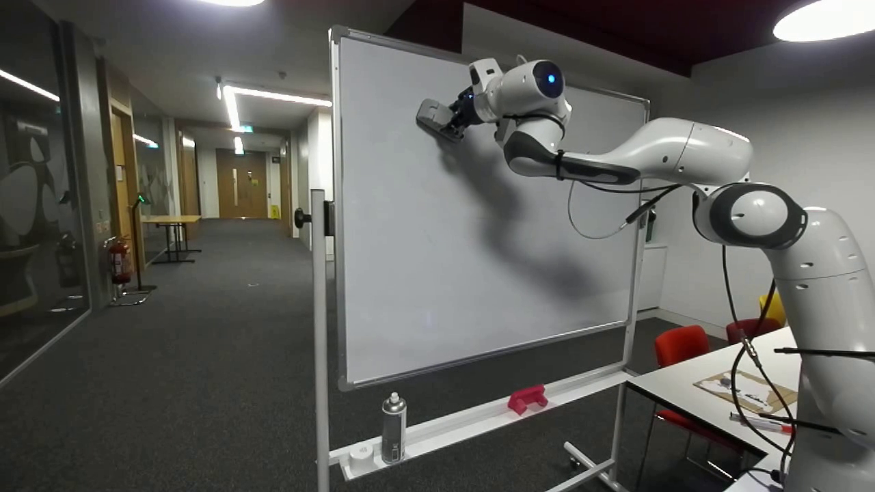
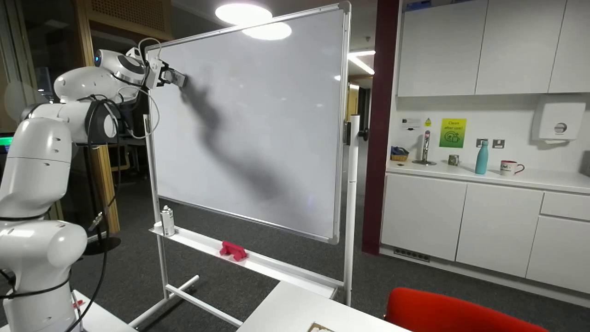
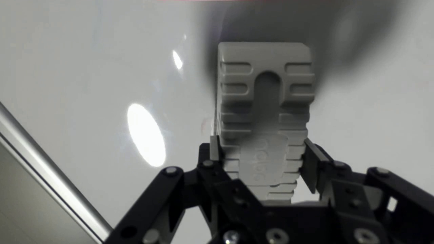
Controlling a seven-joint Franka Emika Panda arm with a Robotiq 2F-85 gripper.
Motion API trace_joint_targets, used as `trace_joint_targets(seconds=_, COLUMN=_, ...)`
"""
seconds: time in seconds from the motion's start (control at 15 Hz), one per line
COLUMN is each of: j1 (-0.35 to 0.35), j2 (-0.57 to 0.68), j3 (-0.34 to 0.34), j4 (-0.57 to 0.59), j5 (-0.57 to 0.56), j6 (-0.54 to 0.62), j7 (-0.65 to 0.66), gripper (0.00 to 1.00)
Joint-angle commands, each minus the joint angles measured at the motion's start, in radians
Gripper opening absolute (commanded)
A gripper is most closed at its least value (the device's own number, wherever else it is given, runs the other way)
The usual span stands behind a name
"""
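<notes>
Wrist view: my gripper [image 3: 262,150], six o'clock, grasping ribbed grey eraser [image 3: 266,117] at whiteboard [image 3: 84,78]; metal frame [image 3: 54,176] at eight o'clock.

The claw [image 3: 261,147] partly hides the lower end of the gray eraser [image 3: 266,118].

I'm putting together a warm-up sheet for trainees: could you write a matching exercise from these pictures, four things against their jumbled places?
1. grey ridged block-shaped eraser
2. silvery cylindrical spray can
3. tall turquoise bottle
4. red curved-back chair

A. on the white kitchen counter
B. beside the white table
C. held between the robot's black fingers
D. upright on the long white shelf below the framed whiteboard

Pairs: 1-C; 2-D; 3-A; 4-B
</notes>
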Motion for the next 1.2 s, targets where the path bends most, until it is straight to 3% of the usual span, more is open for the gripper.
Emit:
trace_joint_targets(seconds=0.0, j1=-0.004, j2=-0.028, j3=-0.006, j4=-0.113, j5=-0.006, j6=-0.029, j7=-0.005, gripper=0.32)
trace_joint_targets(seconds=0.4, j1=0.006, j2=-0.054, j3=0.000, j4=-0.196, j5=0.017, j6=-0.040, j7=-0.008, gripper=0.32)
trace_joint_targets(seconds=1.13, j1=0.008, j2=-0.017, j3=-0.015, j4=0.016, j5=0.142, j6=-0.034, j7=-0.108, gripper=0.32)
